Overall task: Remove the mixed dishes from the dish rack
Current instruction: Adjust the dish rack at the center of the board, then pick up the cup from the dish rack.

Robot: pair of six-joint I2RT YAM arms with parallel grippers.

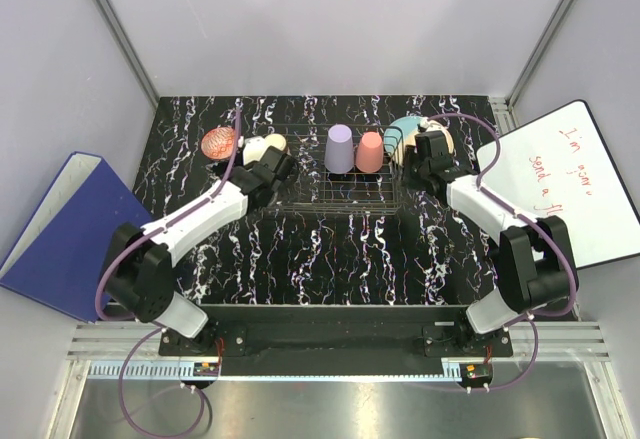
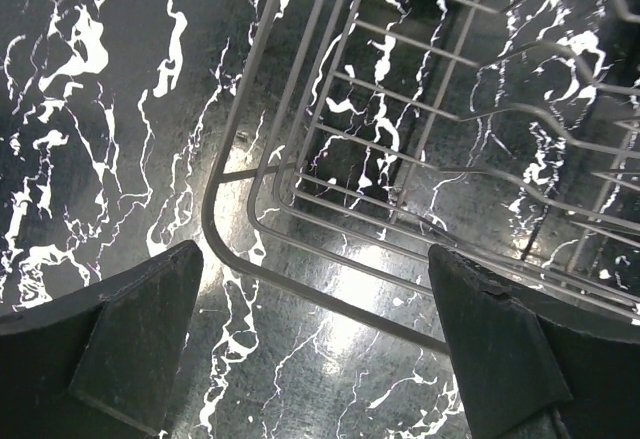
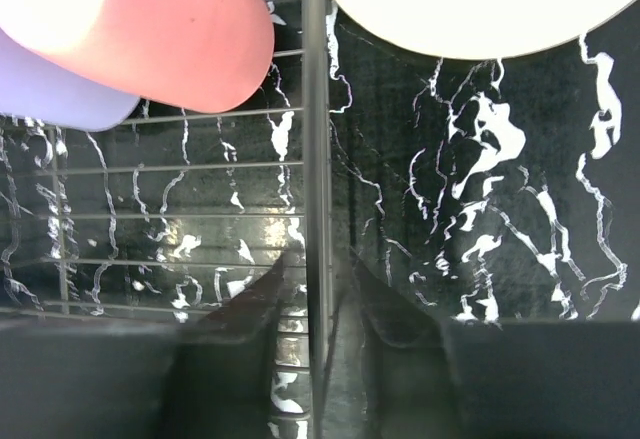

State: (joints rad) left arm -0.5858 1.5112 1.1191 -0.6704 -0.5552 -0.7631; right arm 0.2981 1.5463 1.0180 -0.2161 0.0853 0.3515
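Observation:
The dish rack (image 1: 340, 184) stands mid-table with a lavender cup (image 1: 339, 148) and a salmon-pink cup (image 1: 370, 152) upside down in it. The blue-and-cream plate (image 1: 403, 131) is at its right end; in the right wrist view the plate (image 3: 480, 4) shows beyond the rack's end wire (image 3: 317, 139), beside the salmon-pink cup (image 3: 150, 29). The red-orange bowl (image 1: 219, 143) sits on the table left of the rack, and the whitish cup (image 1: 262, 146) stands in the rack's left end. My left gripper (image 2: 320, 334) hangs wide open over the rack's corner (image 2: 225, 244). My right gripper (image 3: 320, 284) straddles the end wire, narrowly open.
A blue binder (image 1: 60, 229) leans at the left edge of the table. A whiteboard with red writing (image 1: 570, 179) lies at the right. Grey walls close in the back and sides. The table top (image 1: 330, 249) is black marble-patterned.

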